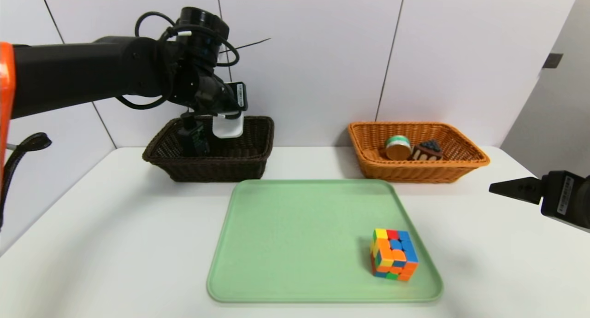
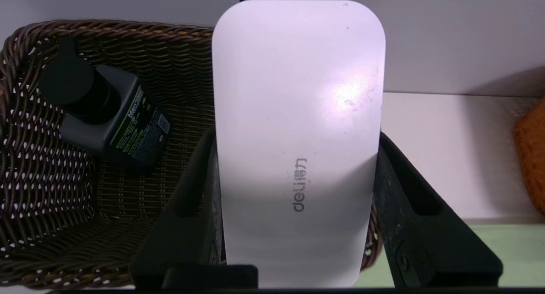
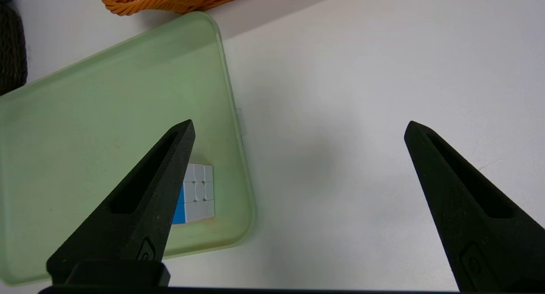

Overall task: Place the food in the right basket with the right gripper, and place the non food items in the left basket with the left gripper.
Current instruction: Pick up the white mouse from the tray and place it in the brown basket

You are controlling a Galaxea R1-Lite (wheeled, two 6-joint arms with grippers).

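The white case fills the left wrist view, a smooth, glossy slab with rounded corners and grey "deli" lettering near the held end. Its long axis runs straight out from the left gripper, free end pointing down toward the dark basket. The fingers are partly closed, pressing both long edges of the case. In the head view the case hangs over the dark basket, above its rim and not touching it. A black bottle with a yellow-green label lies tilted inside that basket, beside and below the case.

The tray lies on the desk in front of the dark basket, and a cube of mixed colours sits on the tray's corner farthest from that basket. The orange basket stands well apart from the dark basket, across the desk, holding a round tin and a cake slice.

The right gripper hovers over bare desk beside the tray, fingers spread wide, gripping nothing.
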